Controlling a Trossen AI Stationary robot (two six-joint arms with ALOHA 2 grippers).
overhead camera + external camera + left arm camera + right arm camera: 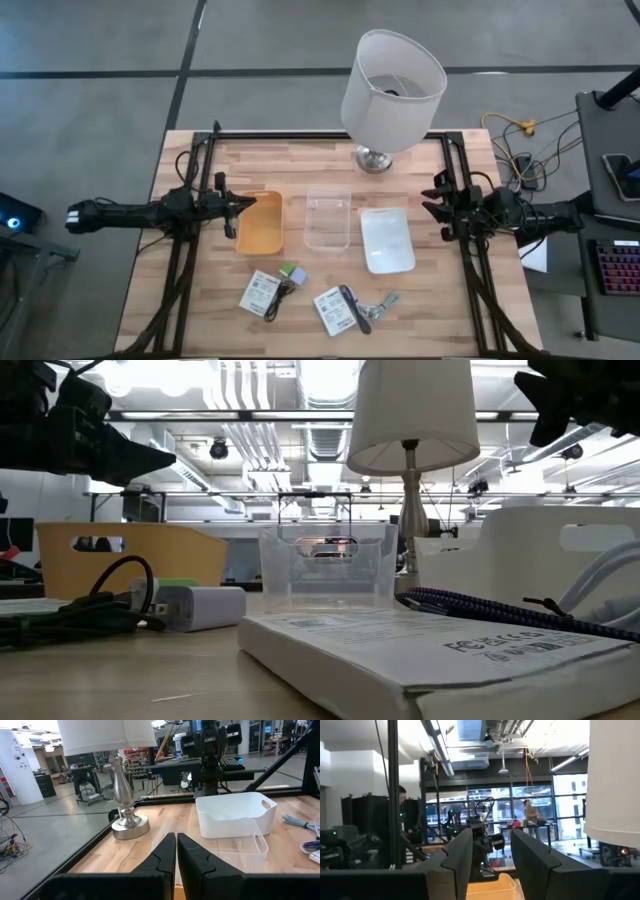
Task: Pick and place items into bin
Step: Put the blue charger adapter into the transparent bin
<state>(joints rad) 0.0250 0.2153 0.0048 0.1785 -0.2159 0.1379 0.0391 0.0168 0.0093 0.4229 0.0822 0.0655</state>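
Observation:
The items lie near the table's near edge in the high view: one white label card (260, 293) with a thin black cable (281, 297) beside it, a green-and-white block (293, 273), a second card (333, 311) under a dark navy braided cable, and a bundled grey cable. Behind them stand a yellow bin (260, 222), a clear bin (328, 220) and a white bin (386, 239). My left gripper (241, 205) (176, 854) hovers shut over the yellow bin's left rim. My right gripper (430, 201) (491, 854) hovers open to the right of the white bin.
A table lamp with a white shade (392, 92) stands on its metal base (373, 158) at the table's far edge, behind the white bin. Black frame rails (466, 260) run along both sides of the table. Bare wood (440, 320) shows at the near right corner.

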